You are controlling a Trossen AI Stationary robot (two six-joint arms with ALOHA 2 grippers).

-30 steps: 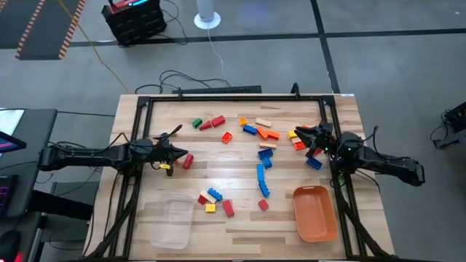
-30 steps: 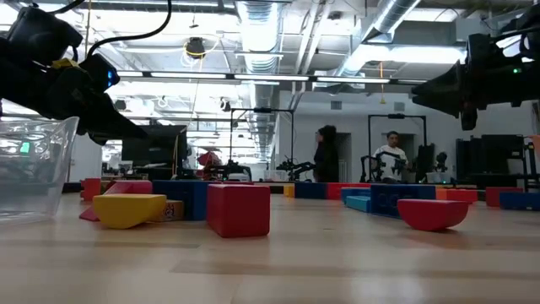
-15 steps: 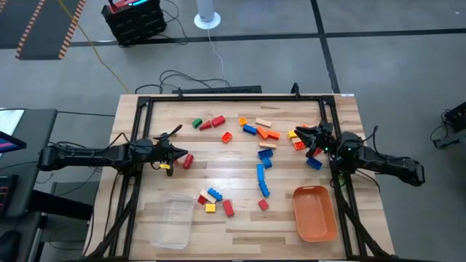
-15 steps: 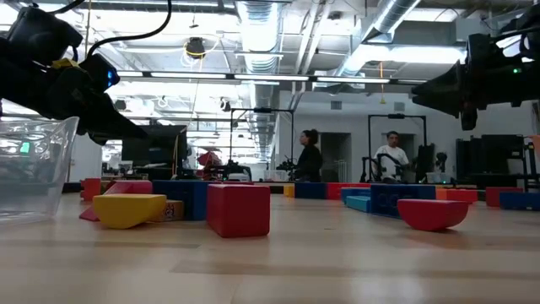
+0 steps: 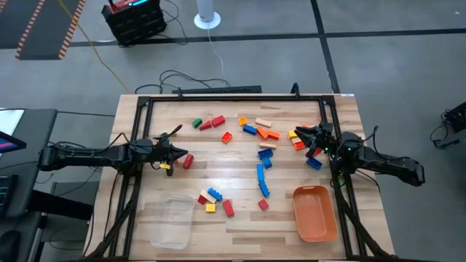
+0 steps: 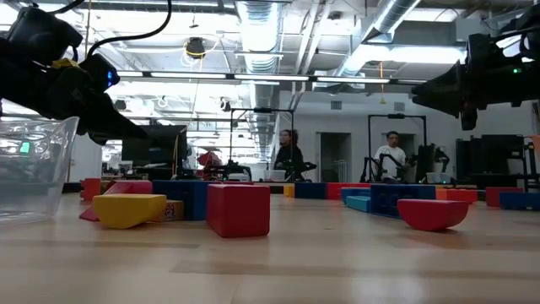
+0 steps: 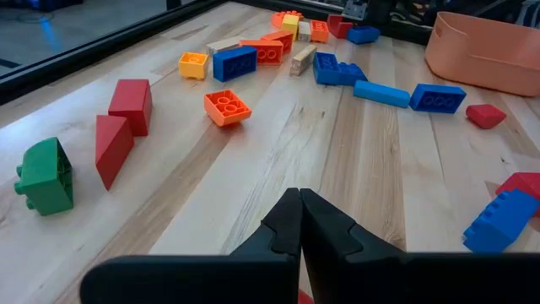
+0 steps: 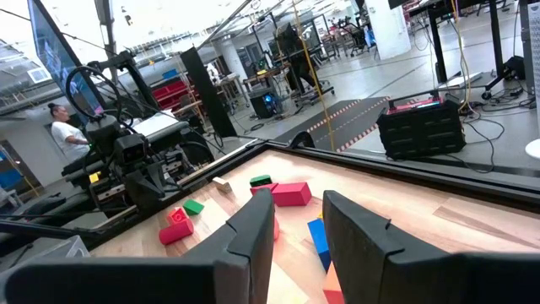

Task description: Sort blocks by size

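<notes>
**A:** Start at the jaws. What are they doing?

**B:** The left gripper has its fingers pressed together with nothing between them. A red block lies just beyond its tips. The right gripper stands with a narrow gap between its fingers, and I see nothing in that gap. A blue block lies close beside it, and a small cluster of yellow, orange and red blocks sits just off its tips.

**A:** And further out?

**B:** Ahead of the left jaws lie two red blocks and a green block, an orange square one, then a scatter of blue, orange and tan pieces. Between the two grippers a line of blue bars runs toward the table's near edge.

**A:** How far along is the sorting?

**B:** Barely begun, I'd judge. The orange tray, near the right arm, looks bare inside, and the clear plastic tray below the left arm shows nothing in it. Every block is loose on the wooden table, with a small group just beside the clear tray.

**A:** The arms' pose?

**B:** Both reach in low from opposite sides, stretched nearly flat toward the middle, the left over the table's left half and the right over its right edge.
</notes>
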